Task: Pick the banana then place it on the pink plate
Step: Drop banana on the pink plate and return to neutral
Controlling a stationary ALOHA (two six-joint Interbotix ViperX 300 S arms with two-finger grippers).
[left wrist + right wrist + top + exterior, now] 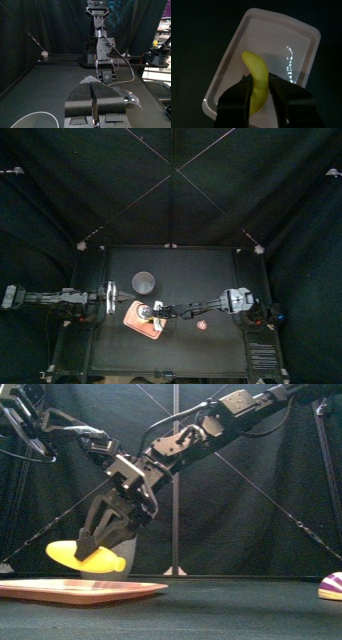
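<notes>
One banana [255,67], clamped in the right hand [260,87], hangs level, lengthwise above the pink plate [298,45].

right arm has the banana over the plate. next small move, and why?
Probably lower straight down a little before releasing. The right tool is shut on the banana, which in the front view hangs clear above the pink plate without touching it. The right wrist view shows it over the plate's middle, so no sideways correction seems needed.
</notes>
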